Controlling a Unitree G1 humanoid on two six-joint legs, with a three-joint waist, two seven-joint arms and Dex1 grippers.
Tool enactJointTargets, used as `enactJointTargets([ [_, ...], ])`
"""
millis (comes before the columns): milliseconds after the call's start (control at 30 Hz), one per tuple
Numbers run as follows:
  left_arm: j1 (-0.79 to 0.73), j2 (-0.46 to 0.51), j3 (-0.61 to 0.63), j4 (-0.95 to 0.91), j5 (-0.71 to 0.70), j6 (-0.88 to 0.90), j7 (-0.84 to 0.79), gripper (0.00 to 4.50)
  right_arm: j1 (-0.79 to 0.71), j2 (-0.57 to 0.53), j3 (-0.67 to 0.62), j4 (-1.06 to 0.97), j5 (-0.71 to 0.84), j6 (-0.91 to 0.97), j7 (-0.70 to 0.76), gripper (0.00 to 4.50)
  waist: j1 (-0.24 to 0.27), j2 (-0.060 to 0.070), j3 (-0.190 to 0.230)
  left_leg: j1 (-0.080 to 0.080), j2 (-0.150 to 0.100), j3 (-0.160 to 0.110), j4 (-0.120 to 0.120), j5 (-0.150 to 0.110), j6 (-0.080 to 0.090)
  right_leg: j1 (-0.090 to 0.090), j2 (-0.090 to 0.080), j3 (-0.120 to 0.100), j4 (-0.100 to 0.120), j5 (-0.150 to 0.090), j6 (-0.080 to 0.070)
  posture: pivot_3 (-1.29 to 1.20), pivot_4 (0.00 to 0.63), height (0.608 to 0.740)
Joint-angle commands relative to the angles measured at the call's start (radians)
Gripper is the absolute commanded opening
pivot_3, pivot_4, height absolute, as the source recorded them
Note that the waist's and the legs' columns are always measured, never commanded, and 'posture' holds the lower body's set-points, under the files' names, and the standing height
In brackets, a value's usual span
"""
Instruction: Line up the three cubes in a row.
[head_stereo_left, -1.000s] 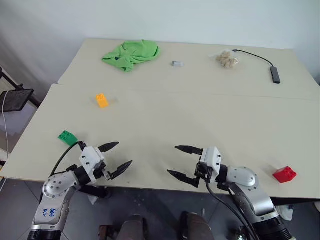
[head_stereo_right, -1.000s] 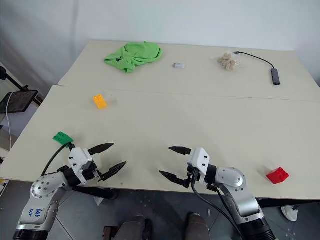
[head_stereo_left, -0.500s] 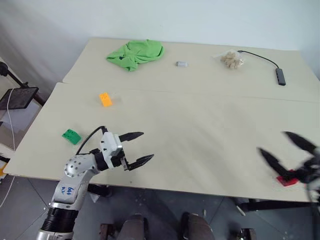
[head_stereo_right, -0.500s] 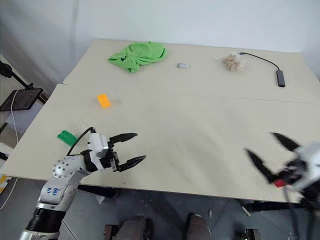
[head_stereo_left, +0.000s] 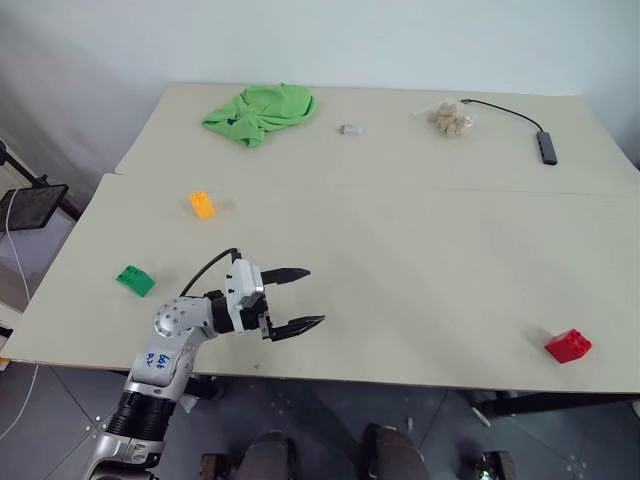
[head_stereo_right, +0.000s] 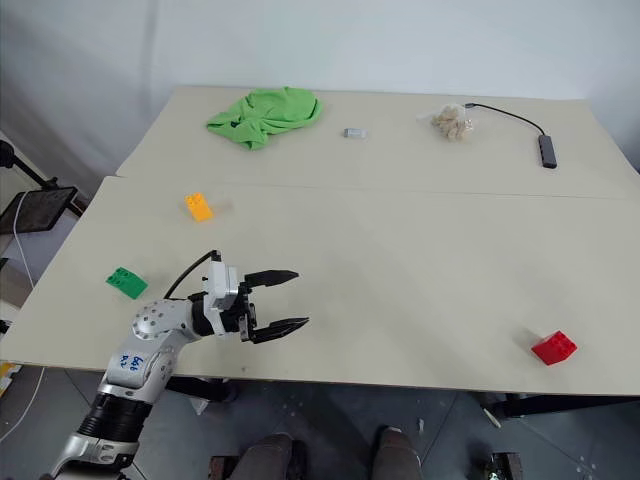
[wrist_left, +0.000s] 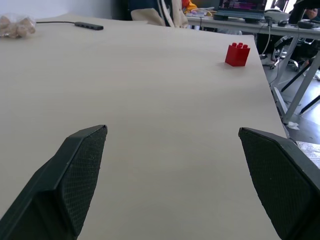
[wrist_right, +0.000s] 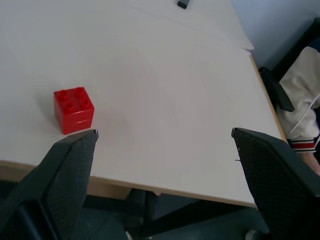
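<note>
From the head camera you see your left hand (head_stereo_left: 294, 298) low over the near part of the counter (head_stereo_left: 420, 250), its two black fingers spread wide and holding nothing. The green brick (head_stereo_left: 134, 280) lies near the counter's left edge, just left of that arm; the orange-yellow brick (head_stereo_left: 202, 203) sits farther back on the left, and the red brick (head_stereo_left: 568, 345) rests well apart at the near right corner. A crumpled green cloth (head_stereo_left: 259, 109), a small grey piece (head_stereo_left: 351, 129) and a cable adapter (head_stereo_left: 547, 146) lie along the far side. In your left wrist view, the parted fingers (wrist_left: 75, 172) frame bare counter, the red brick far ahead. In your right wrist view, the right hand (wrist_right: 165, 145) is open too, empty, with the red brick beside one fingertip, not touching, and a person's sleeve (wrist_right: 305, 107) beyond the counter's edge.
</note>
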Motion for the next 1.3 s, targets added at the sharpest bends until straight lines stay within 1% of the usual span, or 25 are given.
enactJointTargets([
  [33,-0.015,-0.003,0.001,-0.005,-0.009,-0.024,-0.033,4.49,0.053,-0.054,0.012,-0.147,0.144,0.175,-0.018,4.50,0.001,0.002,-0.001,0.000,0.000,0.000,0.000,0.000,0.000,0.000,0.000,0.000,0.000,0.000,0.000,0.00,0.150,0.740],
  [167,-0.027,0.011,0.001,-0.001,-0.021,-0.021,-0.084,4.49,0.077,-0.184,0.036,-0.294,0.192,0.350,-0.053,4.50,0.003,0.003,-0.002,0.000,0.000,-0.002,0.000,0.000,0.000,0.000,0.000,0.001,0.000,0.000,0.000,0.00,0.150,0.740],
  [200,-0.024,0.018,0.001,-0.002,-0.020,-0.024,-0.099,4.49,0.077,-0.231,0.045,-0.326,0.219,0.432,-0.082,4.50,0.005,0.003,-0.002,0.000,0.000,-0.002,0.001,0.000,0.000,0.000,0.000,0.002,0.000,0.000,0.000,0.00,0.150,0.740],
  [233,-0.021,0.024,0.002,-0.001,-0.018,-0.030,-0.111,4.49,0.076,-0.274,0.059,-0.351,0.209,0.479,-0.093,4.50,0.005,0.003,-0.002,0.000,0.000,-0.002,0.001,0.000,0.001,0.000,0.000,0.002,0.000,0.000,0.000,0.00,0.150,0.740],
  [300,-0.014,0.029,0.005,-0.004,-0.016,-0.033,-0.120,4.49,0.051,-0.332,0.075,-0.366,0.208,0.549,-0.119,4.50,0.006,0.002,-0.001,-0.001,0.000,-0.002,0.001,0.000,0.001,-0.001,0.000,0.001,0.000,0.000,0.000,0.00,0.150,0.740],
  [400,-0.010,0.027,0.006,-0.015,-0.011,-0.031,-0.112,4.49,-0.001,-0.377,0.102,-0.355,0.204,0.615,-0.137,4.50,0.013,0.002,-0.001,-0.002,0.000,-0.002,0.001,0.000,0.001,-0.001,0.000,0.000,-0.001,0.000,0.000,0.00,0.150,0.740],
  [467,-0.001,0.023,0.005,-0.027,-0.007,-0.030,-0.100,4.49,-0.040,-0.409,0.158,-0.332,0.137,0.597,-0.131,4.50,0.014,0.001,-0.001,-0.002,-0.001,-0.002,0.001,-0.001,0.001,0.000,0.000,0.000,-0.001,0.000,0.000,0.00,0.150,0.740],
  [600,0.030,0.017,0.001,-0.073,-0.007,-0.017,-0.070,4.49,-0.128,-0.465,0.286,-0.196,-0.025,0.486,-0.090,4.50,0.011,0.001,-0.001,-0.002,-0.001,0.000,0.001,0.000,0.001,0.000,0.000,0.000,-0.001,0.000,0.000,0.00,0.150,0.740],
  [700,0.049,0.017,-0.002,-0.106,-0.008,-0.004,-0.052,4.49,-0.160,-0.518,0.347,-0.066,-0.109,0.404,0.004,4.50,0.010,0.000,0.000,-0.002,-0.001,0.000,0.001,0.000,0.001,0.000,0.000,0.000,-0.001,0.000,0.000,0.00,0.150,0.740],
  [833,0.057,0.023,0.003,-0.122,-0.007,0.006,-0.035,4.49,-0.215,-0.560,0.396,0.080,-0.190,0.322,0.074,4.50,0.007,0.000,0.000,-0.002,-0.001,0.001,0.002,0.000,0.001,0.000,0.000,0.000,-0.001,0.000,0.001,0.00,0.150,0.740],
  [1000,0.054,0.025,0.009,-0.127,-0.005,0.008,-0.019,4.49,-0.324,-0.568,0.459,0.180,-0.207,0.282,0.138,4.50,0.004,0.000,0.000,-0.001,-0.001,0.001,0.002,0.000,0.001,0.000,0.000,0.000,-0.001,0.000,0.001,0.00,0.150,0.740],
  [1100,0.056,0.028,0.012,-0.131,-0.003,0.008,-0.008,4.50,-0.378,-0.570,0.505,0.219,-0.227,0.271,0.157,3.87,0.004,0.000,0.000,-0.001,-0.001,0.001,0.002,0.000,0.001,0.000,0.000,0.000,0.000,0.000,0.001,0.00,0.150,0.740],
  [1300,0.068,0.036,0.019,-0.143,0.001,0.009,0.013,4.50,-0.451,-0.568,0.569,0.238,-0.237,0.270,0.186,1.81,0.006,0.000,0.000,-0.002,-0.001,0.001,0.002,0.000,0.000,0.000,0.000,0.000,0.000,0.000,0.001,0.00,0.150,0.740],
])
